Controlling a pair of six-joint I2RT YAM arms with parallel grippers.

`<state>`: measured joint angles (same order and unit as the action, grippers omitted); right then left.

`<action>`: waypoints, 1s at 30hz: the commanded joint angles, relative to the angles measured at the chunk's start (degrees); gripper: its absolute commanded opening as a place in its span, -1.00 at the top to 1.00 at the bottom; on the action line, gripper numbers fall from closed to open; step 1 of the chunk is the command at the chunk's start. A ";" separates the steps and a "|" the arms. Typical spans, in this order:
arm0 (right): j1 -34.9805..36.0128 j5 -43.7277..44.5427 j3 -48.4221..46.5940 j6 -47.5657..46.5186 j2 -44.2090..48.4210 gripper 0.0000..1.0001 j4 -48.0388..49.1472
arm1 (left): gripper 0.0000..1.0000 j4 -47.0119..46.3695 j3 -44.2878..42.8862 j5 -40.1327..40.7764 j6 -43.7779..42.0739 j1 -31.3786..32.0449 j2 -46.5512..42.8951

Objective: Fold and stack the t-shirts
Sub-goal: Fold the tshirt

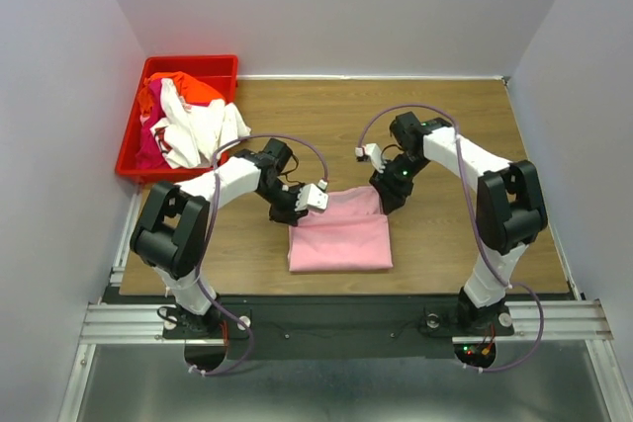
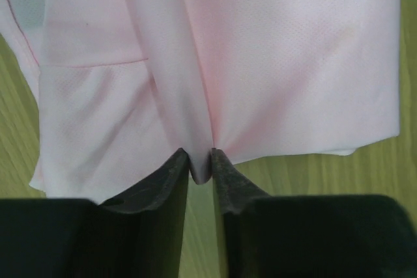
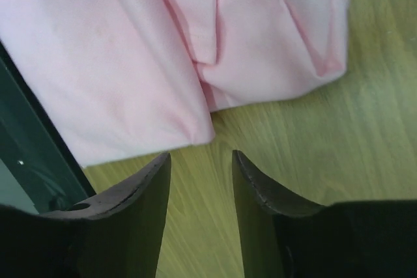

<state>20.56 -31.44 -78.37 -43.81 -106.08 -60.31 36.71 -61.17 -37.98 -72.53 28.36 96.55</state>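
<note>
1. My left gripper (image 2: 200, 162) sits at the left end of the top edge of the pink t-shirt (image 1: 339, 229). Its fingers are slightly parted, with the tip of a fold of the shirt's edge between them.
2. My right gripper (image 3: 201, 161) is at the right end of that top edge. Its fingers are spread with only bare table (image 1: 445, 126) between them, just short of the cloth.
3. The pink t-shirt lies folded into a neat rectangle, lower centre in the overhead view, flat on the wood between my two arms.
4. Up close it is plain pale pink with a fine knit, a seam line and soft overlapping folds.
5. More t-shirts (image 1: 188, 121), white, orange-red and magenta, are heaped in the red bin (image 1: 193, 61) at the upper left.
</note>
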 commanded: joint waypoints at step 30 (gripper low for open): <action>3.70 -15.14 -23.33 25.09 -24.78 0.09 14.60 | -0.01 -16.40 -4.84 1.15 19.01 11.45 3.46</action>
<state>24.05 -45.91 -103.09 -19.44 -129.97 -49.80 22.35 -64.66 -36.91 -55.05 39.11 99.29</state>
